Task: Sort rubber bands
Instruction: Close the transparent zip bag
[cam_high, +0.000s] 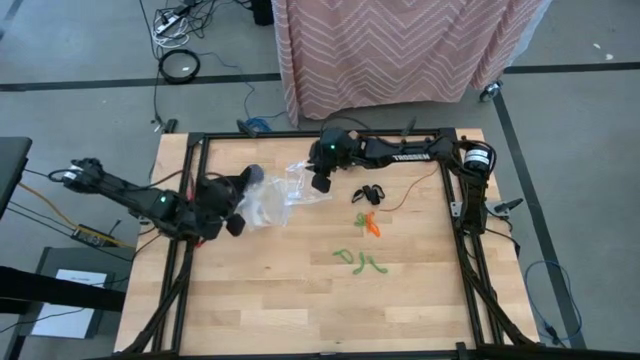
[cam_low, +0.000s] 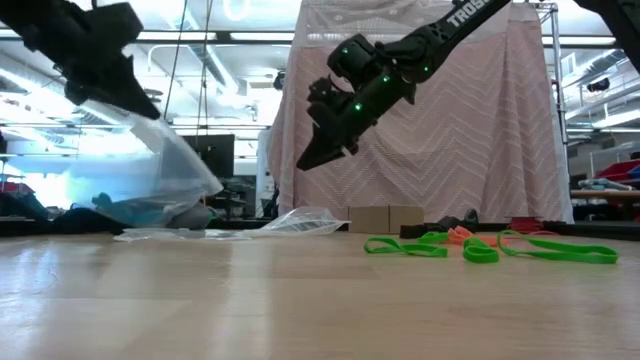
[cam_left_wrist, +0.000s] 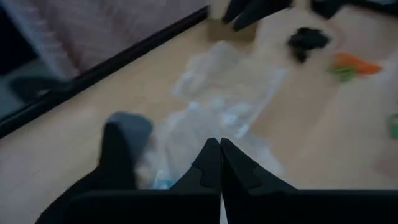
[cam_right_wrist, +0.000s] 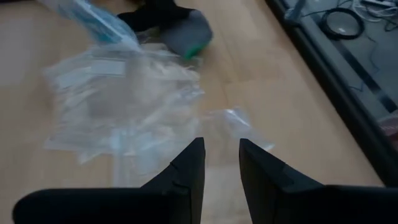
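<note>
On the table, high view: left pincer (cam_high: 236, 222) clamped on clear crinkly zip bag (cam_high: 268, 205); rubber bands — green (cam_high: 360, 261), orange (cam_high: 369, 224), black (cam_high: 369, 192) — lie loose, unsorted.
Low view: bag lifted — bagging step likely.
Right wrist: right pincer (cam_right_wrist: 221, 163) narrowly parted, empty; next, pinch thin floppy loop.

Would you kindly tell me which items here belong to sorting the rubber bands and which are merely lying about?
Job:
green rubber bands
orange rubber bands
black rubber bands
clear zip bags

Lying about:
coiled cable
zigzag cloth
</note>
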